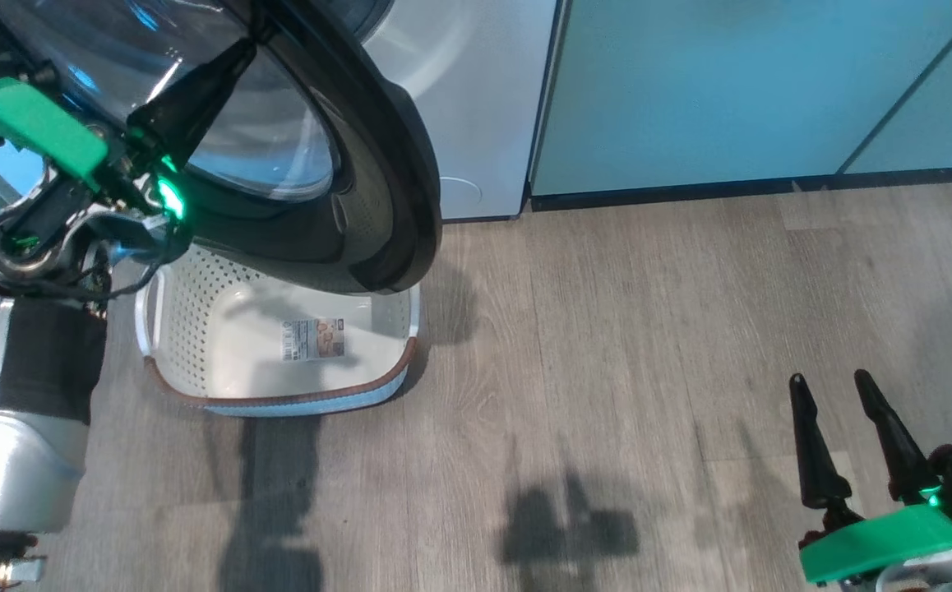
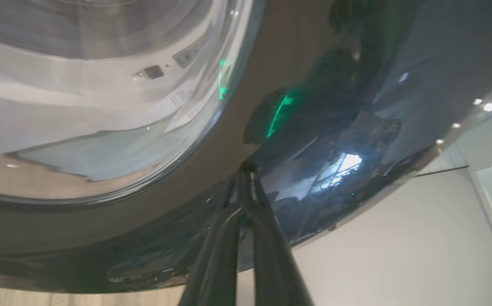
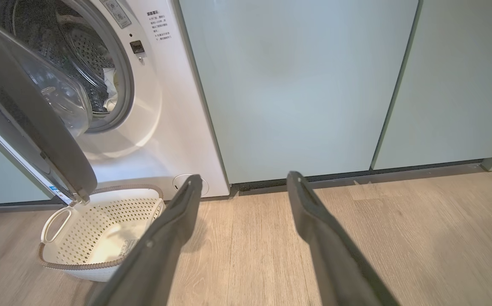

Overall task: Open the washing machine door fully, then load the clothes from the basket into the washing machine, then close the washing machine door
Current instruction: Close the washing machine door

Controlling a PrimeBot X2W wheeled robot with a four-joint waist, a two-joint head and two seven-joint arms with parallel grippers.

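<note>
left claw: clenched on nothing, tips pressed against the glossy outer face of the door.
door: about half open, hanging out over the basket; not latched.
basket: on the floor just in front of the washing machine, empty, with the label on its bottom bare.
clothes: pale fabric lies inside the drum, seen past the door's edge in the right wrist view.
right claw: released and empty, over bare floor well apart from the washing machine.
done: opening and loading look finished, judging by the empty basket and the fabric in the drum.
in hand: most likely the push that swings the door shut.
left: bring the door round to the opening and press until it latches.
</note>
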